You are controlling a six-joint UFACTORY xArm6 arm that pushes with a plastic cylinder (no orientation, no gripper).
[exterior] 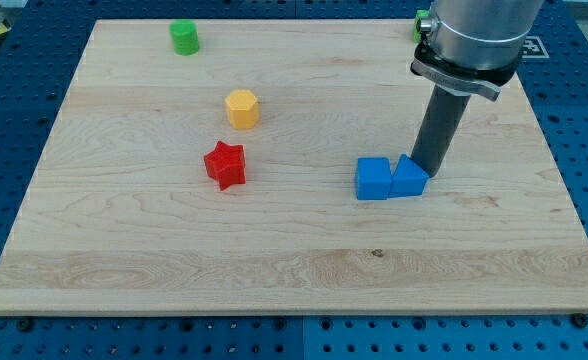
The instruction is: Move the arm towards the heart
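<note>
No heart is clearly made out, perhaps the green bit (417,22) half hidden by the arm at the top right corner, judged light, stiff, easily slid by a side push; my tip (423,172), jawless, nothing held, is set against two blue blocks (389,179).

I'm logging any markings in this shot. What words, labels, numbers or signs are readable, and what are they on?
None can be read.
Black-and-white patterned tag at the view's top right, beside the arm: a marker pattern, partly hidden, no legible text.
Wooden board, blue blocks, red star, yellow block, green block: no print visible.
</note>
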